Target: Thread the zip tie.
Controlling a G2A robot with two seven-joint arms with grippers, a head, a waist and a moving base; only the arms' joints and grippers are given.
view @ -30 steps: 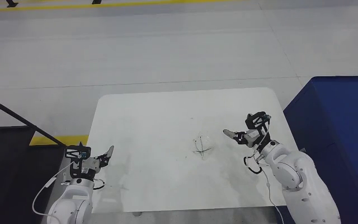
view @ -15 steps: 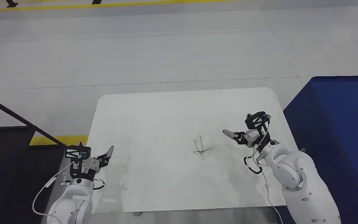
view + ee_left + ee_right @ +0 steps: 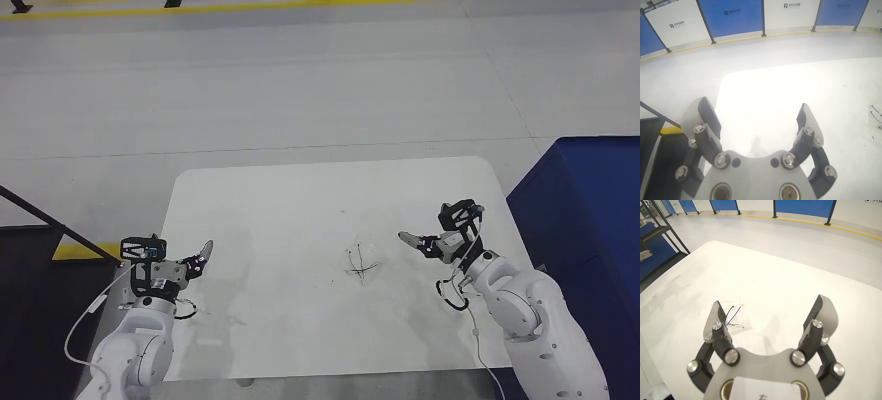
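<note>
The white worktop (image 3: 280, 210) carries the task's thing untouched and neither arm holds anything, so I judge the job to be at its very start: the approach for a first grasp. There is plenty of open room, with a broad bare stretch across the left and far parts, rounded corners, and floor beyond the far edge. A blue cabinet (image 3: 590, 220) stands close against the right side beside the right arm, leaving little swing room there. A dark rack (image 3: 40, 300) sits off the near left corner by the left arm. The right gripper (image 3: 432, 225) hangs over the right part of the worktop, spread wide and empty, near the ties and to their right. The left gripper (image 3: 203, 255), likewise wide and empty, is at the near left edge, well apart from them. A clear film (image 3: 742, 323), perhaps a bag, lies flat right of centre. The thin black zip ties (image 3: 360, 262) lie loosely crossed on or in it, well in from any edge. The next move probably calls for the right gripper to come down and narrow on a single strand without snagging its neighbours or the film. Being flat and thin, the ties look hard to pinch off the surface. Threading would then need the left gripper to cross the bare stretch and take the other end.
</note>
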